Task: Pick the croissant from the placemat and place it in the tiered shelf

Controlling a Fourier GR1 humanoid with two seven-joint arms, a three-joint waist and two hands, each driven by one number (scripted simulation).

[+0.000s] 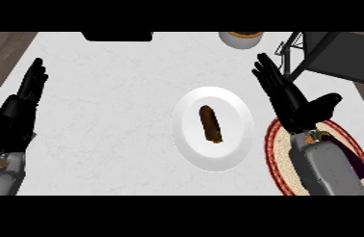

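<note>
A brown, elongated sausage [210, 124] lies on a white plate [231, 154] in the middle of the counter. My right hand [290, 98] is open, fingers straight and pointing away, just right of the plate and above a round woven placemat [279, 156] with a dark red rim. My right forearm hides most of that placemat. The dark tiered shelf [323, 55] stands at the far right corner. At the left edge my left hand [25, 96] rests open with fingers up. Neither hand touches the sausage.
A white cup or bowl [241, 39] with brown contents sits at the far edge, left of the shelf. A black object [117, 36] lies at the far edge toward the left. The counter top is white; wooden floor shows at the upper left.
</note>
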